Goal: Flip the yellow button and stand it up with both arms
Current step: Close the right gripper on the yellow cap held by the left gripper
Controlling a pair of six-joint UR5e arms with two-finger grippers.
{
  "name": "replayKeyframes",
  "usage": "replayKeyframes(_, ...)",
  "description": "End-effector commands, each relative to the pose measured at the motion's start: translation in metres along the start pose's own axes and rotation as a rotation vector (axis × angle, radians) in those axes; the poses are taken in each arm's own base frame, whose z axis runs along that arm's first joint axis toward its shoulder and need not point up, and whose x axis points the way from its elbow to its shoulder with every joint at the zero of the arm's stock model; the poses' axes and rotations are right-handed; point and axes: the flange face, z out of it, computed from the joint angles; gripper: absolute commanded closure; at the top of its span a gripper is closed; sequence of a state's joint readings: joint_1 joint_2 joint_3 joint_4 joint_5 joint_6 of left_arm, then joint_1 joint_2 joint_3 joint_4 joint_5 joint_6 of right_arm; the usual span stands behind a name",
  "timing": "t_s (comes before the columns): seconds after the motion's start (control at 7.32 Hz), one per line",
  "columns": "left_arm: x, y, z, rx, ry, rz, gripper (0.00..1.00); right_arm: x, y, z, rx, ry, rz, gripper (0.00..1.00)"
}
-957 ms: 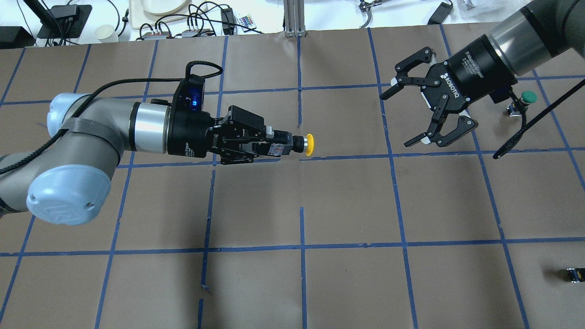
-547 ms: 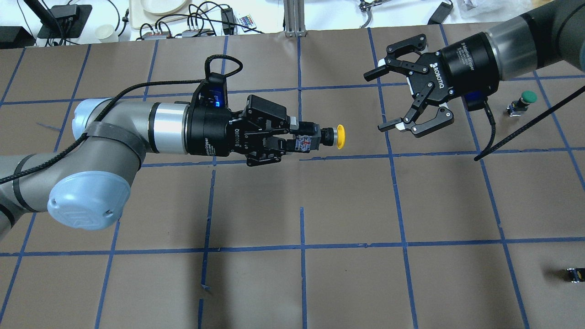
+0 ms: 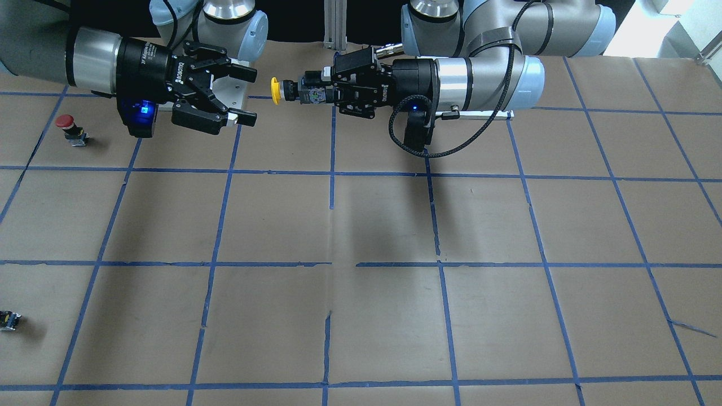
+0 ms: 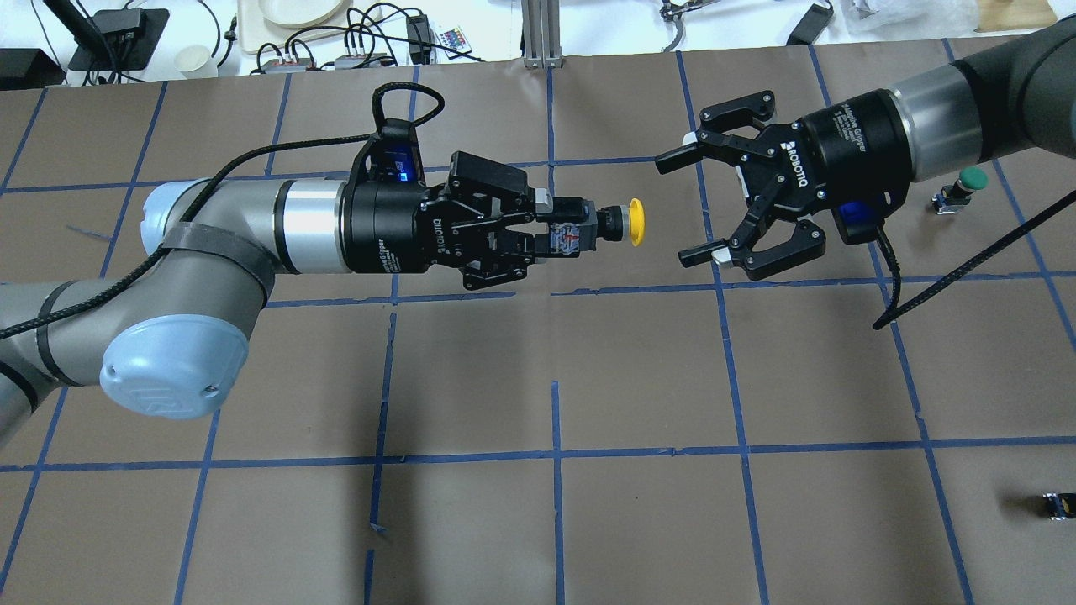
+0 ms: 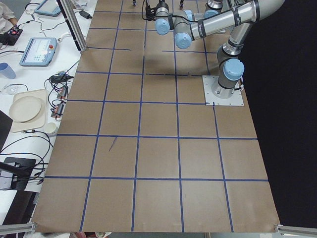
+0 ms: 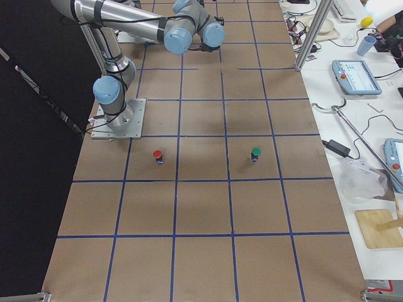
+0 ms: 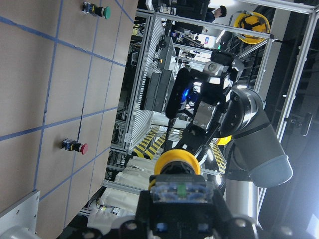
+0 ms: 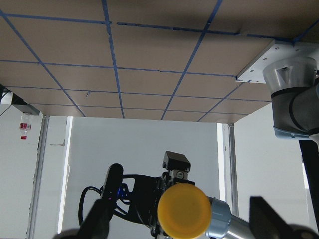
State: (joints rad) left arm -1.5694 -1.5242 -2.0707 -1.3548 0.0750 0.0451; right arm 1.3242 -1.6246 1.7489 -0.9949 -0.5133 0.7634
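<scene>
My left gripper (image 4: 561, 233) is shut on the black-and-grey body of the yellow button (image 4: 636, 223) and holds it level in the air, cap pointing toward the right arm. My right gripper (image 4: 677, 206) is open and empty. It faces the cap a short gap away, with the jaws spread above and below the cap's line. In the front-facing view the yellow button (image 3: 274, 91) sits between the left gripper (image 3: 317, 93) and the right gripper (image 3: 251, 95). The cap also shows in the left wrist view (image 7: 177, 161) and fills the bottom middle of the right wrist view (image 8: 183, 211).
A green-capped button (image 4: 967, 184) stands on the brown paper table behind my right gripper. A red-capped button (image 3: 67, 126) stands at the table's near right. Blue tape lines grid the table (image 4: 639, 370).
My left arm carried the yellow button to the right and slightly away from the robot. My right gripper moved left toward the button and turned to face its cap, staying open.
</scene>
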Motion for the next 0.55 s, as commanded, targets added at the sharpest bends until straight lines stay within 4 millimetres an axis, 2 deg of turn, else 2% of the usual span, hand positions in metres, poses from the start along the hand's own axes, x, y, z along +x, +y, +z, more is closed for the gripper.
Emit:
replayKeyframes(0.0, -0.0003, 0.0011, 0.0033, -0.007, 0.000, -0.004, 1.00, 0.0114, 0.0145, 0.0074, -0.004, 0.012, -0.004, 0.00)
replayKeyframes(0.14, -0.0006, 0.0021, 0.0052, -0.012, -0.001, -0.009, 1.00, 0.0141, 0.0174, 0.0157, -0.009, 0.034, 0.001, 0.00)
replayKeyframes(0.41, 0.0003, 0.0029, 0.0058, -0.013, 0.000, -0.026, 1.00, 0.0143, 0.0154, 0.0170, -0.007, 0.042, 0.009, 0.00)
